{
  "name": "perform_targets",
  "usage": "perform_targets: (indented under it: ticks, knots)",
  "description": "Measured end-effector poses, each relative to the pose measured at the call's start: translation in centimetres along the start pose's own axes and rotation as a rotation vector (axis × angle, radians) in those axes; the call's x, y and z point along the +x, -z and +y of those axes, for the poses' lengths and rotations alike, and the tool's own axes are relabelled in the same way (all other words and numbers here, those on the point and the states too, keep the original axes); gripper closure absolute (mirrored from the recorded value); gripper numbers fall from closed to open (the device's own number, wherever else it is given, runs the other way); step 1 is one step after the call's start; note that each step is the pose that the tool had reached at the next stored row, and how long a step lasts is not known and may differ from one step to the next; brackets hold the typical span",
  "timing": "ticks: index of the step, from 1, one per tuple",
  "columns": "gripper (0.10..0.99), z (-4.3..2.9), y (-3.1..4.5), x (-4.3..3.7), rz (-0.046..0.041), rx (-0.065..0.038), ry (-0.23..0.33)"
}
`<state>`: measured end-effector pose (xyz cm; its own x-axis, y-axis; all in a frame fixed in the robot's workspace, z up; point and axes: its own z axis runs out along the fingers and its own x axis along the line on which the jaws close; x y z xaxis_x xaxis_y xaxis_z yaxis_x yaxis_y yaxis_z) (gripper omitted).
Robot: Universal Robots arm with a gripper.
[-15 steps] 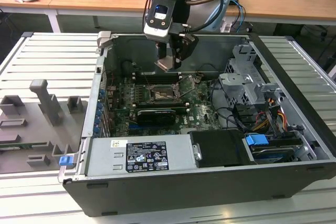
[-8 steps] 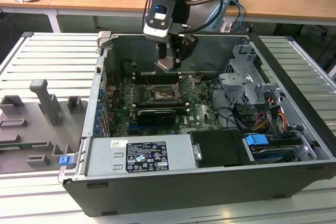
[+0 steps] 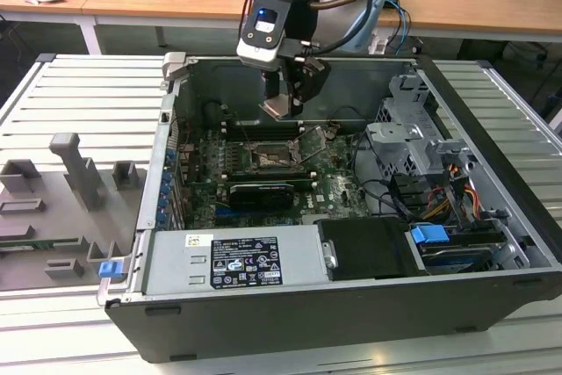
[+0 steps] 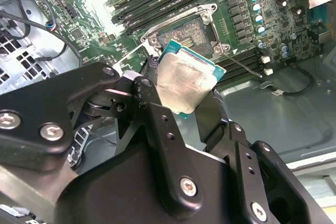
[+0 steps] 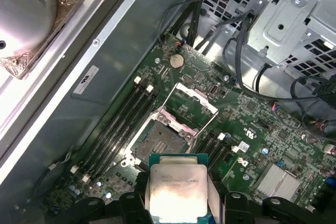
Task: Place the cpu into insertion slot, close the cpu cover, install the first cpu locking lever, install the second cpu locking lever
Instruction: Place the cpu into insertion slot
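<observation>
Your gripper (image 3: 281,104) is clenched on the cpu (image 3: 276,111): 2 black metal fingers (image 4: 153,106) pinch opposite edges of it, clear in both wrist views. The cpu (image 4: 184,82) is square, so it has no long axis. Its dull silver-beige metal face (image 5: 176,190), smudged and edged by a thin green rim, faces up toward the wrist cameras, away from the board. In the exterior view it looks slightly tilted, not level.

The chip hangs in the air inside the open dark grey case (image 3: 351,322), above the green motherboard (image 5: 247,114) and apart from it. The insertion slot (image 5: 160,142) sits bare just below it, a dark square pin field with a silvery rim. The cpu cover (image 5: 191,103), a thin shiny frame with a large window, stands swung up at the socket's hinge edge. Long black memory slots (image 5: 118,124) run alongside the socket. The case rests on a ribbed grey table (image 3: 79,85), with a silver power supply (image 3: 237,261) along its near wall.
</observation>
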<state>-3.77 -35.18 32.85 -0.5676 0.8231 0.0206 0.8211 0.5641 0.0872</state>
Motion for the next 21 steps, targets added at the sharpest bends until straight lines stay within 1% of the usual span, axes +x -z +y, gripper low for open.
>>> perform_targets:
  ticks: [15, 19, 21]
  knots:
    - [0.557, -0.02, -0.22, 0.0, -0.0076, -0.002, -0.087]
    - [0.557, -0.03, -0.35, -0.01, -0.0126, -0.003, -0.143]
    - [0.557, -0.05, -0.5, -0.01, -0.0179, -0.004, -0.204]
